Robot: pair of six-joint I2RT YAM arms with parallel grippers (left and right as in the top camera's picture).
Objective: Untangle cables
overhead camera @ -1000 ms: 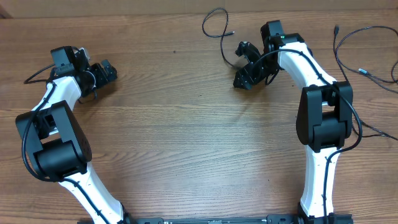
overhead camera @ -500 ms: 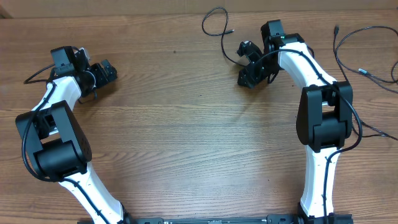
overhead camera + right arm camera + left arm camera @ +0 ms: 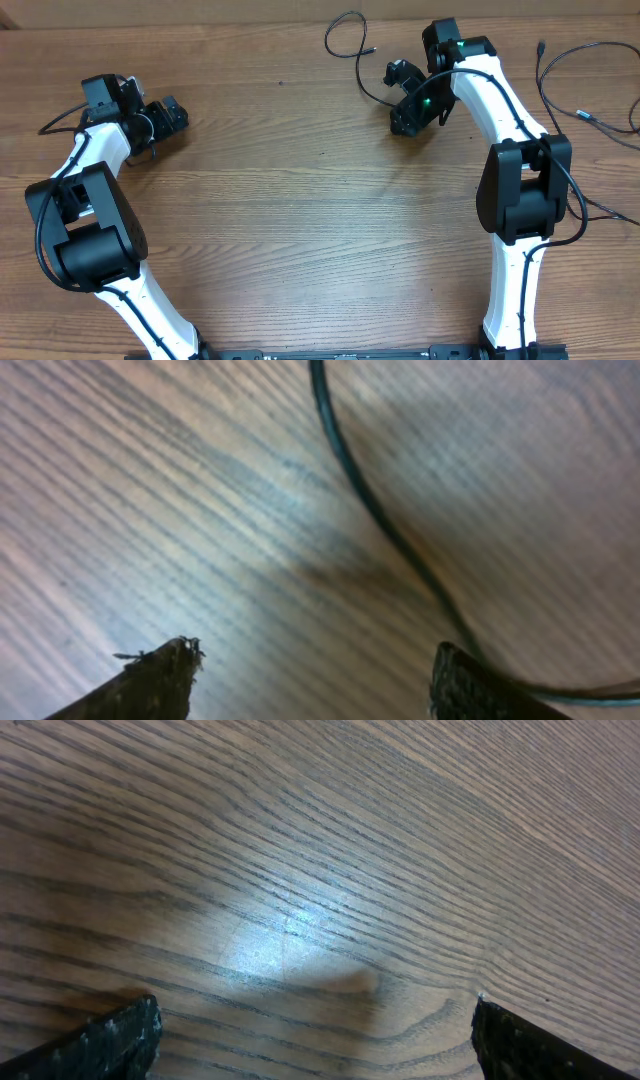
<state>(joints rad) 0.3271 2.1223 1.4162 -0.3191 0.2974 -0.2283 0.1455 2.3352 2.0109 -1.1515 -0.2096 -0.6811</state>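
Standing well to the left of the right gripper [image 3: 315,665], the left gripper [image 3: 315,1038] is spread wide and empty. A black cable [image 3: 340,450] loops just left of the right gripper and slants in past one fingertip. Its jaws are parted and grip nothing. Judgement: the right arm is far nearer.

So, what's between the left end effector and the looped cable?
Only bare table separates the left end effector and the cable, as the overhead view shows.
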